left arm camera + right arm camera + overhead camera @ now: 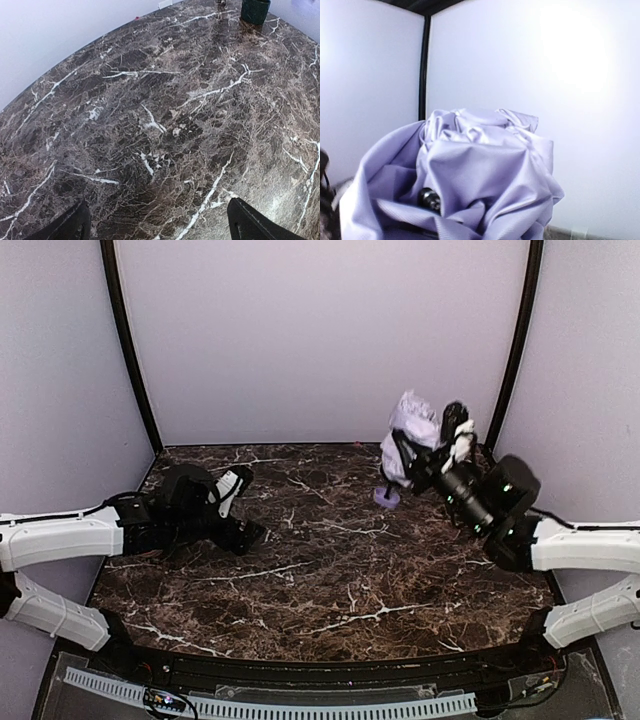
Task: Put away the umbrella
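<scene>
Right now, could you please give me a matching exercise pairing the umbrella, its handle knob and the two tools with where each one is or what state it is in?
Things:
1. umbrella
2. handle knob
3. left tool
4. right tool

Places or states:
A. open, holding nothing
B. bunched lavender fabric, standing upright
C. clamped on the fabric
D. lowest part, on the table at far right

Pairs: 1-B, 2-D, 3-A, 4-C

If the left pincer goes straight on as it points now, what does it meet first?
Probably the marble table: the open left pincer tilts down toward its surface, with nothing between. Exact depth is unclear.
</scene>
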`<action>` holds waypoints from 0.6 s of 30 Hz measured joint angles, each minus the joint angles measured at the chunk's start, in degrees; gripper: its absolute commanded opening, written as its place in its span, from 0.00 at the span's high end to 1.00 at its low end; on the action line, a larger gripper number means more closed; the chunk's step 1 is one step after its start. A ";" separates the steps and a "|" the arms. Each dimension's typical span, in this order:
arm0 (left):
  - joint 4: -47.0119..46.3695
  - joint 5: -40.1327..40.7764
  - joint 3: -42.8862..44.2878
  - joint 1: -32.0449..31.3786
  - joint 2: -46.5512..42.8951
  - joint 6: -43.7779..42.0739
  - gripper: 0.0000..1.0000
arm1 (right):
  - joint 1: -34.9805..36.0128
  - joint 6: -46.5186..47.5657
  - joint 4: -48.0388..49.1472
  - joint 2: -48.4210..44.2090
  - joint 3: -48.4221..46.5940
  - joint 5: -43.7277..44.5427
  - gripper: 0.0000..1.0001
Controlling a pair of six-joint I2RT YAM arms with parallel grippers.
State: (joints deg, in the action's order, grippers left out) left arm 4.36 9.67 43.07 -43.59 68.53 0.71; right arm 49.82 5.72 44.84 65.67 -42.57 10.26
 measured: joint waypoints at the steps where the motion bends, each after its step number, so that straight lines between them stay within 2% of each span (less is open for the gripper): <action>1: 0.02 -0.31 0.04 0.00 1.14 0.20 0.03 | -0.02 -1.36 4.39 1.36 6.51 1.22 1.00; 3: 0.07 -0.92 0.22 0.00 3.26 0.44 0.03 | -0.24 -5.38 12.68 9.70 19.91 3.06 1.00; 4: 0.11 -1.27 0.44 0.00 4.24 0.50 0.03 | -0.28 -7.93 17.18 17.03 26.29 2.97 1.00; 5: 0.17 -1.53 0.72 0.00 5.16 0.61 0.03 | -0.24 -9.97 23.87 24.92 32.74 3.13 1.00; 6: 0.11 -1.73 0.94 0.00 5.77 0.70 0.03 | -0.13 -12.07 33.59 28.76 36.70 3.65 1.00; 8: 0.20 -2.10 1.46 0.00 6.71 0.94 0.04 | 0.04 -14.99 43.39 32.98 39.71 3.91 1.00; 10: 0.20 -2.40 2.32 0.00 7.45 1.07 0.04 | 0.04 -16.20 45.57 33.53 40.13 4.17 1.00; 12: 0.39 -2.86 3.45 0.00 7.74 1.07 0.04 | 0.04 -16.79 41.79 29.46 39.95 3.63 1.00; 13: 0.44 -3.08 3.78 0.00 7.74 1.07 0.04 | 0.04 -16.48 35.74 25.14 38.42 3.48 1.00; 16: 0.46 -3.50 4.15 0.00 7.43 1.01 0.04 | 0.04 -13.75 7.19 12.07 23.61 3.48 1.00; 18: 0.50 -3.80 4.15 0.00 7.26 1.03 0.03 | 0.04 -11.08 -3.32 7.52 13.68 3.41 1.00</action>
State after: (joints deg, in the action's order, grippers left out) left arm 4.86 5.87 47.22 -43.59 75.79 1.74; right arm 49.87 -5.37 41.52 73.19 -28.88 13.67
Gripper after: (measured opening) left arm 0.965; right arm 0.290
